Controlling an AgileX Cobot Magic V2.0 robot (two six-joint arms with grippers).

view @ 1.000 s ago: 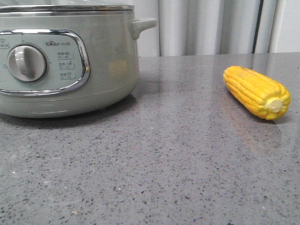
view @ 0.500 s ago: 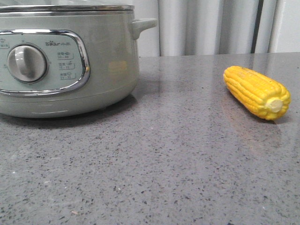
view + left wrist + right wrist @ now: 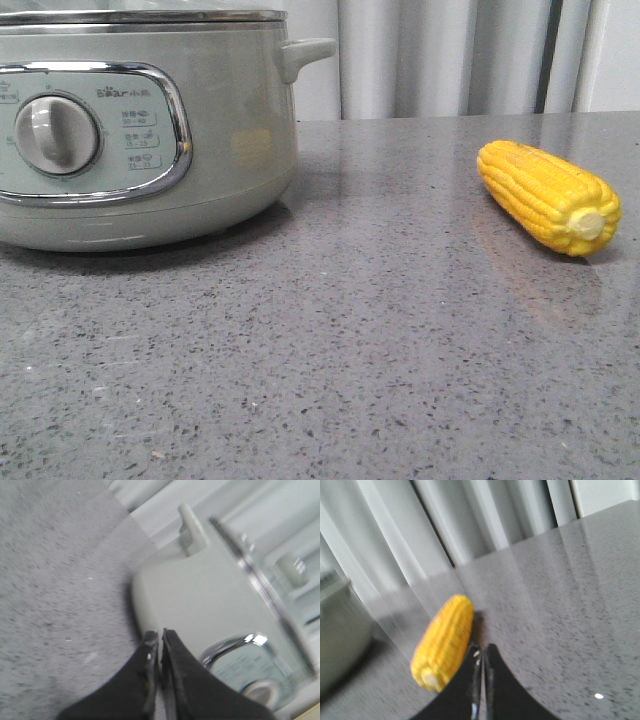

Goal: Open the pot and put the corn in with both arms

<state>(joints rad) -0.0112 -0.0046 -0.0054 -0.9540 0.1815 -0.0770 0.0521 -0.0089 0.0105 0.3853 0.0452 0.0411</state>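
Since a second ago nothing has moved: my pot [image 3: 140, 130] sits lidded on the desk [image 3: 330, 350], corn [image 3: 548, 196] well apart beside it. Left pincer [image 3: 160, 639] and right pincer [image 3: 482, 654] narrow, empty. Task not begun.

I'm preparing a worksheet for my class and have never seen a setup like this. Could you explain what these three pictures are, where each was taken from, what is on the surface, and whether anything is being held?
This is a two-armed robot, each arm ending in a pincer called a gripper. The wide picture looks forward over a speckled grey countertop. On it stand a large pale green pot, its lid on, and to the right a yellow corn lying apart from it. The other two pictures come from cameras on the wrists. The left one shows the dark left gripper near the pot's side; the right one shows the right gripper close beside the corn. Both grippers are closed and hold nothing.
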